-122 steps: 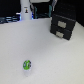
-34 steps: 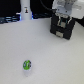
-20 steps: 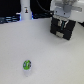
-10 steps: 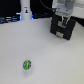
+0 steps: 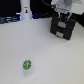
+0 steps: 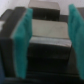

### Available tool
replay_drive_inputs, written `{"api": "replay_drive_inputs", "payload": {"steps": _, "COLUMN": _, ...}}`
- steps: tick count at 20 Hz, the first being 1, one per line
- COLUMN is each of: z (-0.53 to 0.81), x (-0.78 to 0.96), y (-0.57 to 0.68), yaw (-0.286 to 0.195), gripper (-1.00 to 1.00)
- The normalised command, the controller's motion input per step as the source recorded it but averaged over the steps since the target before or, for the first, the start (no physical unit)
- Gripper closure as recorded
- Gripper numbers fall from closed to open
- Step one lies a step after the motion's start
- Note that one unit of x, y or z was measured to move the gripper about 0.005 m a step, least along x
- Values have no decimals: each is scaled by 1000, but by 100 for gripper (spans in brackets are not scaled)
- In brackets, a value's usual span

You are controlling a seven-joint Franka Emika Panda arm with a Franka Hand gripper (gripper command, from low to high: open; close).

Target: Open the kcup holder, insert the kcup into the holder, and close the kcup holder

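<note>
One relation governs the coming move: the pincer (image 5: 61, 24) sits right at the front face of the kcup holder (image 5: 62, 31), with the box directly ahead of its fingers rather than off to either side. In the exterior view the black holder stands at the far right of the worktop (image 5: 45, 55), and the arm's pale body hangs over its top edge. In the wrist view the two teal fingers (image 6: 22, 42) stand apart, released, with the dark body of the kcup holder (image 6: 49, 47) filling the gap between them. The long horizontal edges of the drawer fronts run across that gap, from one finger to the other. Whether the pads already touch a handle is hard to say, since the close view is blurred; they appear to straddle the front without gripping it.

The kcup (image 5: 27, 65) lies well apart from all this, on the bare worktop toward the exterior view's lower left, green top showing. A white robot base stands at the far edge, away from both.

By my reading the opening step is at hand: the drawer looks closed, and a pull straight back along the approach line would be needed.
</note>
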Motion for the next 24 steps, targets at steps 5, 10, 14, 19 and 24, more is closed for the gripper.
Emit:
{"api": "replay_drive_inputs", "payload": {"steps": 5, "z": -39, "x": -355, "y": 137, "yaw": 22, "gripper": -100}}
{"api": "replay_drive_inputs", "payload": {"steps": 10, "z": -212, "x": -458, "y": 11, "yaw": 43, "gripper": -100}}
{"api": "replay_drive_inputs", "payload": {"steps": 14, "z": -261, "x": -420, "y": 0, "yaw": 14, "gripper": -100}}
{"api": "replay_drive_inputs", "payload": {"steps": 19, "z": -246, "x": -245, "y": 0, "yaw": -4, "gripper": -100}}
{"api": "replay_drive_inputs", "payload": {"steps": 24, "z": -218, "x": -78, "y": 0, "yaw": -115, "gripper": -100}}
